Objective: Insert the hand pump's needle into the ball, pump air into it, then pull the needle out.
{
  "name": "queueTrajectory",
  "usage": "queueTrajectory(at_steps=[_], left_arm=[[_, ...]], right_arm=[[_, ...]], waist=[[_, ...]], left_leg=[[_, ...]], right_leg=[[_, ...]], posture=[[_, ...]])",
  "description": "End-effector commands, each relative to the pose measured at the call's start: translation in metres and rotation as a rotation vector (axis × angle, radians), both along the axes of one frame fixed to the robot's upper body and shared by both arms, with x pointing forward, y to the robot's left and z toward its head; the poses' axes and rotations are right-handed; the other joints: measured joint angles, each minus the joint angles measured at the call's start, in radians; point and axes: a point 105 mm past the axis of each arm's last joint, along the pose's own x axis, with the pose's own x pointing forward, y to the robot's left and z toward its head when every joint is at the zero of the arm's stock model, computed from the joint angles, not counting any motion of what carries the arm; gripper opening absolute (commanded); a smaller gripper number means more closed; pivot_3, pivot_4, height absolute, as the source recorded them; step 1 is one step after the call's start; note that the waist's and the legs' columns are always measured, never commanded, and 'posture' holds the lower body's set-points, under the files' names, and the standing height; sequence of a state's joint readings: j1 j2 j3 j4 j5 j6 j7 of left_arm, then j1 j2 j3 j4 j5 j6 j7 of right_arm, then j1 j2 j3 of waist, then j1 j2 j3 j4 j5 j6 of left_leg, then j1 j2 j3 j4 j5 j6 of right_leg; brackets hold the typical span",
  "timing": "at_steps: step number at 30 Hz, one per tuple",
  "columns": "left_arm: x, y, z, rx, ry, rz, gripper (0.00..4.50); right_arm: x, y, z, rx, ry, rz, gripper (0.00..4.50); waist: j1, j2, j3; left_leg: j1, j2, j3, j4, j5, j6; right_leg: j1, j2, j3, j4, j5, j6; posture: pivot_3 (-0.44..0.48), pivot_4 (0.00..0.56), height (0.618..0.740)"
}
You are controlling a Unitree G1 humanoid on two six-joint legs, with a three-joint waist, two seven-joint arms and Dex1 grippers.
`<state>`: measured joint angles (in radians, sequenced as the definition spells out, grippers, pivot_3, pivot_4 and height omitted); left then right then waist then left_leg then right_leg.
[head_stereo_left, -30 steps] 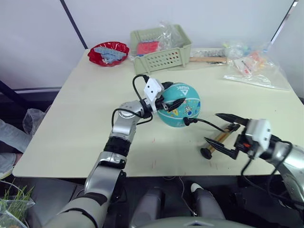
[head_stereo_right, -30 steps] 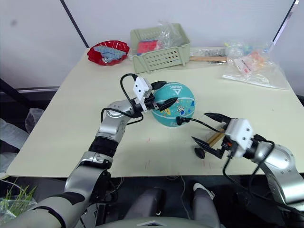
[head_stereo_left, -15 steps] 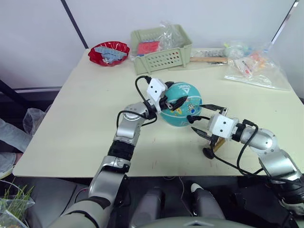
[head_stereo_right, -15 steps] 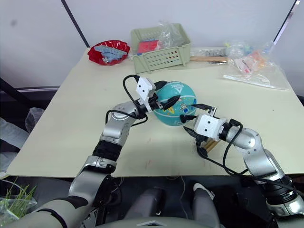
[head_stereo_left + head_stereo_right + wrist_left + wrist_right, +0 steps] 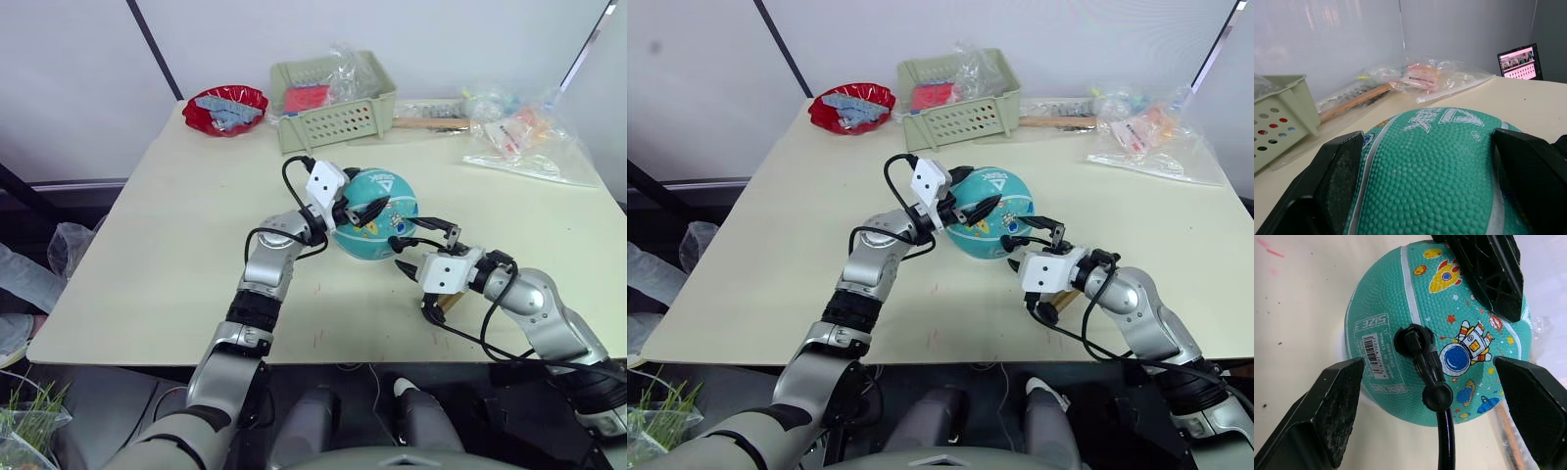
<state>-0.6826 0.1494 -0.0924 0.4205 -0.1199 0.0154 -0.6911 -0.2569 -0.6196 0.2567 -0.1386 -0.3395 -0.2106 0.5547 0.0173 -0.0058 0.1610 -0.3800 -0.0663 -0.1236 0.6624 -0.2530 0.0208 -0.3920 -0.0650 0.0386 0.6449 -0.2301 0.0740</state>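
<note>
Left gripper [image 5: 358, 209] is spread wide around the ball [image 5: 377, 215], a finger on each flank, steadying it on the table [image 5: 176, 215]; whether the pads actually press the rubber I can't tell.

Right gripper [image 5: 423, 247] is wide open and holding nothing; ball sits right ahead of it, hose [image 5: 1445, 440] runs up between its fingers to the black fitting [image 5: 1420, 350] seated on the ball.

Needle itself isn't visible; judging by the fitting flush on the valve, it looks already inserted.

Pump [image 5: 443, 302] lies on the table under and behind the right gripper, mostly hidden by the wrist; no hand on the handle now.

Status, my read: insertion done; pumping done too; right gripper needs to close on the black fitting next, then pull the needle out with the left gripper keeping the ball put.
</note>
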Motion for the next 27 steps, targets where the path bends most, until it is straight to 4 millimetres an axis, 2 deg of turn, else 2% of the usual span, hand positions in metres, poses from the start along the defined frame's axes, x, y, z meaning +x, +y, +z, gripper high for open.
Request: queueTrajectory(at_steps=[1,2,4,9,11,14,19,27], left_arm=[[-0.003,-0.005,-0.032,0.057,0.114,0.004,4.50],[-0.003,-0.004,-0.032,0.044,0.122,0.006,4.50],[-0.004,-0.003,-0.033,0.056,0.119,0.006,4.50],[-0.006,-0.005,-0.035,0.066,0.110,-0.001,4.50],[-0.007,-0.007,-0.036,0.064,0.114,0.000,4.50],[-0.007,-0.008,-0.038,0.065,0.119,0.002,4.50],[-0.008,-0.009,-0.042,0.068,0.125,0.005,4.50],[-0.012,-0.017,-0.054,0.091,0.114,0.017,4.50]], right_arm=[[0.003,0.005,0.015,0.015,-0.082,0.016,4.03],[0.004,0.005,0.015,0.014,-0.085,0.017,3.91],[0.004,0.006,0.015,0.011,-0.091,0.024,3.25],[0.005,0.010,0.016,0.011,-0.104,0.039,0.59],[0.005,0.011,0.017,0.008,-0.112,0.049,0.05],[0.005,0.010,0.016,0.011,-0.109,0.046,0.06],[0.003,0.007,0.014,0.131,-0.023,0.015,0.06],[-0.009,0.009,0.020,0.522,0.197,0.003,0.06]], waist=[[0.000,0.000,0.000],[0.000,0.000,0.000],[0.000,0.000,0.000],[-0.002,0.000,0.000],[-0.003,0.000,0.000],[-0.003,0.000,0.000],[-0.003,0.000,0.000],[0.000,0.000,0.000]], left_leg=[[0.000,0.000,0.000,0.000,0.000,0.000],[0.000,0.000,0.000,0.000,0.000,0.000],[0.000,0.000,0.000,0.000,0.000,0.000],[0.000,0.000,0.000,0.000,0.000,0.000],[0.000,0.000,0.000,0.000,0.000,0.000],[0.000,0.000,0.000,0.000,0.000,0.000],[0.000,0.000,0.000,0.000,0.000,0.000],[0.000,0.000,-0.001,0.000,0.000,0.000]], right_leg=[[0.000,0.000,0.000,0.000,0.000,0.000],[0.000,0.000,0.000,0.000,0.000,0.000],[0.000,0.000,0.000,0.000,0.000,0.000],[0.000,0.000,0.000,0.000,0.000,0.000],[0.000,0.000,0.000,0.000,0.000,0.000],[0.000,0.000,0.000,0.000,0.000,0.000],[0.000,0.000,0.000,0.000,0.000,0.000],[0.000,0.000,0.000,0.000,0.000,0.000]], posture=[[0.000,0.150,0.740],[0.000,0.150,0.740],[0.000,0.150,0.740],[0.000,0.150,0.740],[0.000,0.150,0.740],[0.000,0.150,0.740],[0.000,0.150,0.740],[0.000,0.150,0.740]])
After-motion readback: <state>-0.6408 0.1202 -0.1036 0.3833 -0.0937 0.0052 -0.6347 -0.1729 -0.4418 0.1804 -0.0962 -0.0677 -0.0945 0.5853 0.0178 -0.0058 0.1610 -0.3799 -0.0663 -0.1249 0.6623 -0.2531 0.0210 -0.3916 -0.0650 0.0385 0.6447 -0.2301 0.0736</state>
